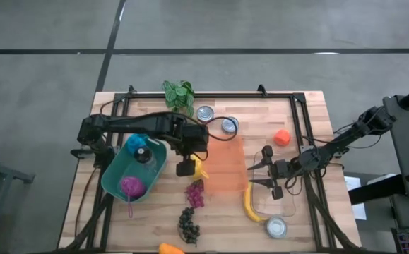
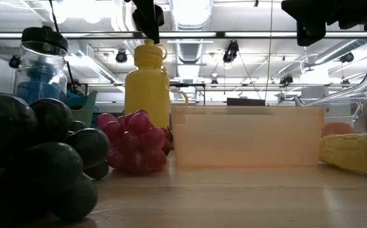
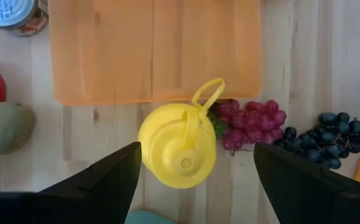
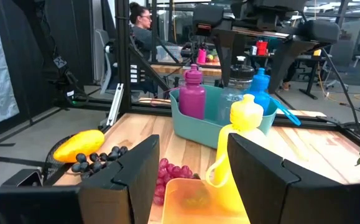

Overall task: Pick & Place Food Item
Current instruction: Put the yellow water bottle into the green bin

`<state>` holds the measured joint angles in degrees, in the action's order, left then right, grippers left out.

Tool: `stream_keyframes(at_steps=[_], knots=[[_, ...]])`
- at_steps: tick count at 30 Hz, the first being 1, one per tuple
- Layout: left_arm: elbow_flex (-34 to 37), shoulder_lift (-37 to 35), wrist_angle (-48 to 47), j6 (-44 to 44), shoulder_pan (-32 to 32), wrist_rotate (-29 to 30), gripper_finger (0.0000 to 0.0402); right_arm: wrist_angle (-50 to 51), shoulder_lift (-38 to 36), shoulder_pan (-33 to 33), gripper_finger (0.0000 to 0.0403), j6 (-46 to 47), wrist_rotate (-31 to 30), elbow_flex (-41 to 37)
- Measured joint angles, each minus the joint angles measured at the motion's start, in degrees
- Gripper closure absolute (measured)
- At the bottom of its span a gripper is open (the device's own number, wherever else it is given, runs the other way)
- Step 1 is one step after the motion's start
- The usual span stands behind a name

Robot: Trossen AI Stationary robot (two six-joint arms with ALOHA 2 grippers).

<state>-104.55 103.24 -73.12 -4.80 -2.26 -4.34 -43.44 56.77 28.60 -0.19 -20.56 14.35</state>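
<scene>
While left tool point(image 3: 189, 186) hangs wide open above yellow bottle point(image 3: 178, 145), nothing held; right tool point(image 1: 269, 171) half open, empty. Pick not begun.

Yellow bottle point(image 3: 178, 146), red grapes point(image 3: 249, 122)

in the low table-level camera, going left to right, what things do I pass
dark grapes → red grapes → orange tub → banana
</scene>
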Motion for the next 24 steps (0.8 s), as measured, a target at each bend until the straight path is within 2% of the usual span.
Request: stream_keyframes(at_steps=[13,24], knots=[[0.0,0.0,2.1,1.7,-0.3,-1.3,0.0088,0.0,0.0,0.0,0.0214,0.0,0.0,0.0],[5.2,0.1,3.9,1.4,-0.3,-3.8,0.0088,0.0,0.0,0.0,0.0214,0.0,0.0,0.0]])
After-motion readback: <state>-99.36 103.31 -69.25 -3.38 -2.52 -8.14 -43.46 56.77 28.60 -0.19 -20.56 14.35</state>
